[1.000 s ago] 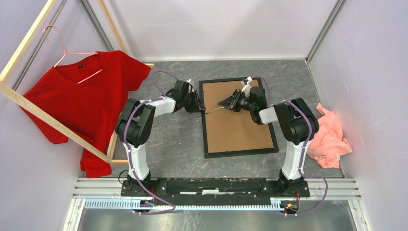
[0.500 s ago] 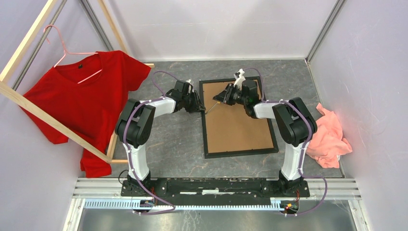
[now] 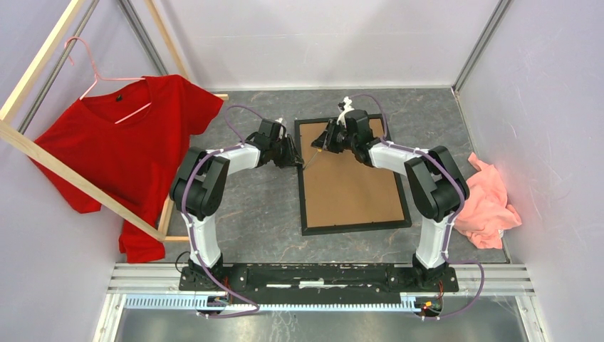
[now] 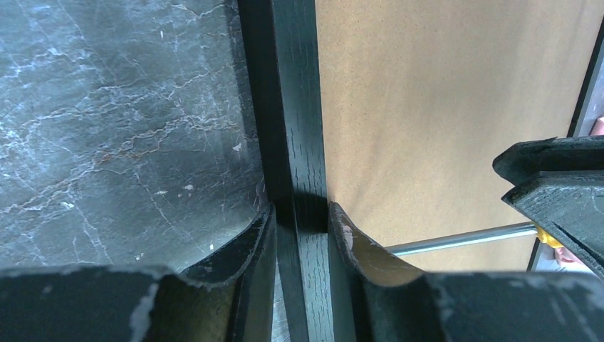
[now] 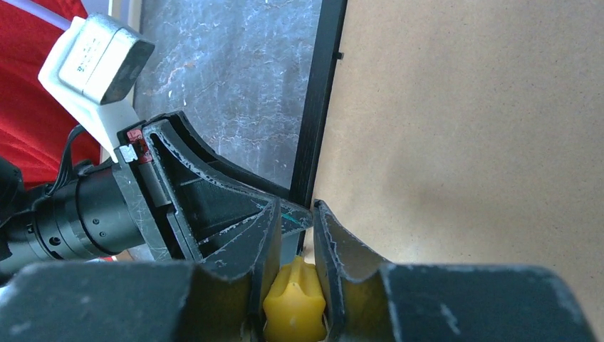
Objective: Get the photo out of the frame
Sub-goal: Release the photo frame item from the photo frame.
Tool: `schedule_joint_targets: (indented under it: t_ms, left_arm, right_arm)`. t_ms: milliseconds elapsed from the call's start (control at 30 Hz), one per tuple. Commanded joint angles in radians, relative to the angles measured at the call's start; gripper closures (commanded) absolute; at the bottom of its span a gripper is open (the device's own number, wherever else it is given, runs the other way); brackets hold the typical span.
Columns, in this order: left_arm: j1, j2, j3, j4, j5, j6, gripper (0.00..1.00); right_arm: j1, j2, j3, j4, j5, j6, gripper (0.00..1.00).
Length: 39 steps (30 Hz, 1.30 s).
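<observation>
At left rail: frame [image 4: 285, 107], likely stiff, being pinched by left gripper [image 4: 300, 214].
Yellow-handled tool [image 5: 293, 313]: being clamped by right gripper [image 5: 297, 210].

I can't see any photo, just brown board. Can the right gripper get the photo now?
Probably not yet. The frame lies face down, the brown backing board covers its opening, and the right gripper holds a screwdriver.
</observation>
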Motion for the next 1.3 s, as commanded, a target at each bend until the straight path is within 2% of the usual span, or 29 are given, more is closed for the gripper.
schedule_joint_targets:
  t_ms: [0, 300, 633, 933, 1133, 1267]
  left_arm:
    - [-0.083, 0.036, -0.022, -0.038, 0.042, -0.045, 0.98]
    - [-0.097, 0.042, -0.013, -0.044, 0.037, -0.042, 0.98]
    - [-0.098, 0.043, -0.014, -0.044, 0.039, -0.043, 0.98]
    - [-0.104, 0.044, -0.009, -0.048, 0.027, -0.036, 0.98]
    - [-0.104, 0.043, -0.009, -0.050, 0.023, -0.028, 0.98]
    - [-0.104, 0.043, -0.004, -0.049, 0.031, -0.009, 0.98]
  right_arm:
    - [0.119, 0.020, 0.078, -0.114, -0.190, 0.144, 1.00]
    - [0.211, 0.081, 0.279, -0.309, -0.087, -0.037, 1.00]
    - [0.233, 0.082, 0.306, -0.331, -0.083, -0.040, 1.00]
    - [0.276, 0.127, 0.399, -0.399, -0.077, -0.066, 1.00]
    - [0.222, 0.043, 0.401, -0.470, -0.028, -0.157, 1.00]
    - [0.143, -0.074, 0.323, -0.461, -0.078, -0.268, 1.00]
